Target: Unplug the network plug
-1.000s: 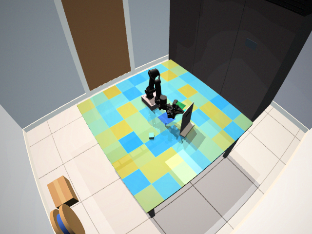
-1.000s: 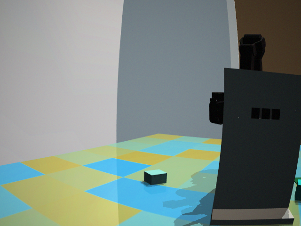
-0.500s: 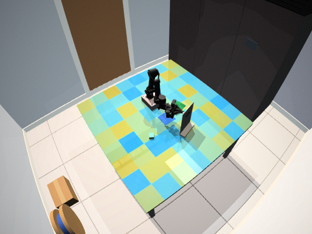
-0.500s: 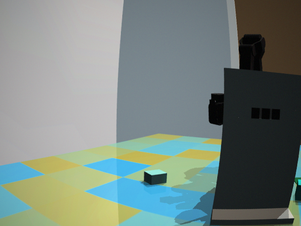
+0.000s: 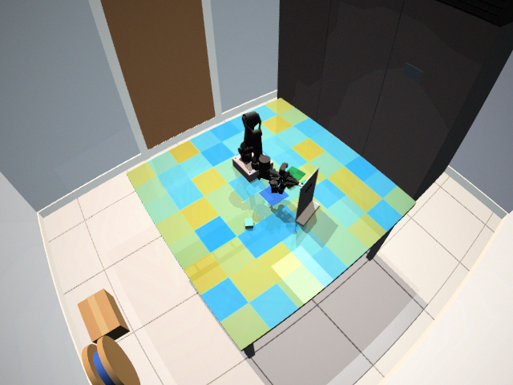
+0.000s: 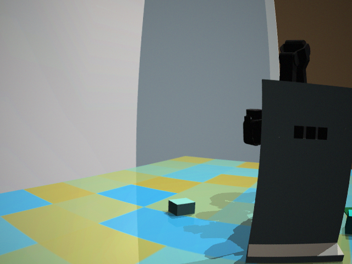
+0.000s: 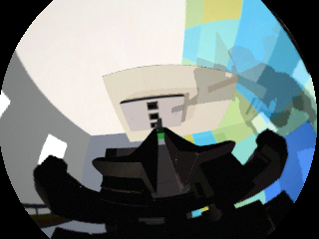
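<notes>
The upright panel [image 5: 305, 199] [image 6: 298, 184] [image 7: 214, 107] stands on its foot, with a pale socket plate [image 7: 137, 117] on my side. Two dark openings show fully in the wrist view, and a third is partly covered from view. My gripper [image 5: 300, 184] [image 7: 159, 130] is shut on the plug [image 7: 160, 135], seen as a small green piece with a dark tip between the fingertips. The plug seems to be just in front of the plate, but the gap is hard to tell. A green square [image 5: 296, 172] and a dark blue square [image 5: 273, 196] lie on the table; which is the marked one is unclear.
A small teal block [image 5: 248, 222] [image 6: 181, 207] lies on the table on the near side of the arm. Another teal block [image 5: 304, 181] [image 6: 349, 223] shows beside the panel. The panel's foot [image 5: 307, 213] [image 6: 292, 250] rests on the tiled table top.
</notes>
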`<state>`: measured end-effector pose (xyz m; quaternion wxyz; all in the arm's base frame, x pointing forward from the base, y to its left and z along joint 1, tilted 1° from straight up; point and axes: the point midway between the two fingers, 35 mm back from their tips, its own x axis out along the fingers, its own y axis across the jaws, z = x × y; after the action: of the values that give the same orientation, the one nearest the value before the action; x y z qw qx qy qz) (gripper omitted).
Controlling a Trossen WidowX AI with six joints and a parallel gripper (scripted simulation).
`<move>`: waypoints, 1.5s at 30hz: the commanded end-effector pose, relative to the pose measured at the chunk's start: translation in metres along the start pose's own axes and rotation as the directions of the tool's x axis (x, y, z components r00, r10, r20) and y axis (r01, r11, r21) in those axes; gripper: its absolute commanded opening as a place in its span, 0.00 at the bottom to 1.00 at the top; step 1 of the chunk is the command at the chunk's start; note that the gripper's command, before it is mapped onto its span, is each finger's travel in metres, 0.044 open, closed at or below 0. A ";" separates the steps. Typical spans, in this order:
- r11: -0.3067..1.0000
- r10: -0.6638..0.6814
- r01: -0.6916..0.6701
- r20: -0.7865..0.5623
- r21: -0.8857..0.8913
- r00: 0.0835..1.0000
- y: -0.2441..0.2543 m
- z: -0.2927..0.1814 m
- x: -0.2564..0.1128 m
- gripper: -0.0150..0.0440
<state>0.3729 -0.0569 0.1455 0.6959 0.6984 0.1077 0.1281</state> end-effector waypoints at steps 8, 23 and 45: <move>1.000 0.005 -0.005 -0.005 -0.006 1.000 0.002 -0.002 -0.009 0.25; 1.000 0.004 -0.004 -0.005 -0.006 1.000 0.002 -0.003 -0.020 0.25; 1.000 -0.002 0.002 0.000 -0.002 1.000 0.006 -0.003 -0.031 0.25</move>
<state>0.3432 -0.0645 0.1437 0.6949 0.6995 0.1108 0.1249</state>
